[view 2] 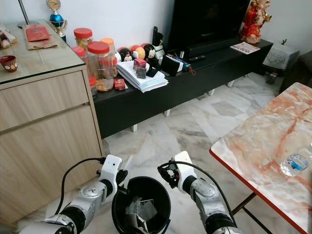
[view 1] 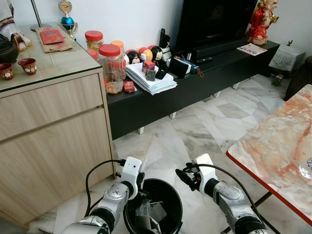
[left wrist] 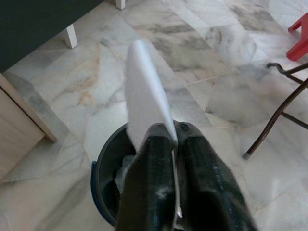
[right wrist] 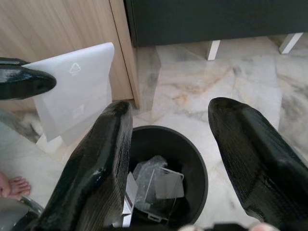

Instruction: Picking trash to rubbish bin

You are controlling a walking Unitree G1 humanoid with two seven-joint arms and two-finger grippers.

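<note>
Left pincer (left wrist: 173,144) is clamped on a white sheet (left wrist: 144,91) at the bin (view 2: 141,204) rim; I'd nudge inward, then release. Right pincer (right wrist: 168,159) gapes empty.

The rubbish bin (view 1: 168,195) stands on the floor (view 1: 195,131) between the two arms, trash (right wrist: 156,185) lying inside it. A cabinet (view 1: 48,141) stands to its left, a low TV bench (view 1: 204,73) runs behind, and a table (view 1: 278,146) juts in at right.
</note>
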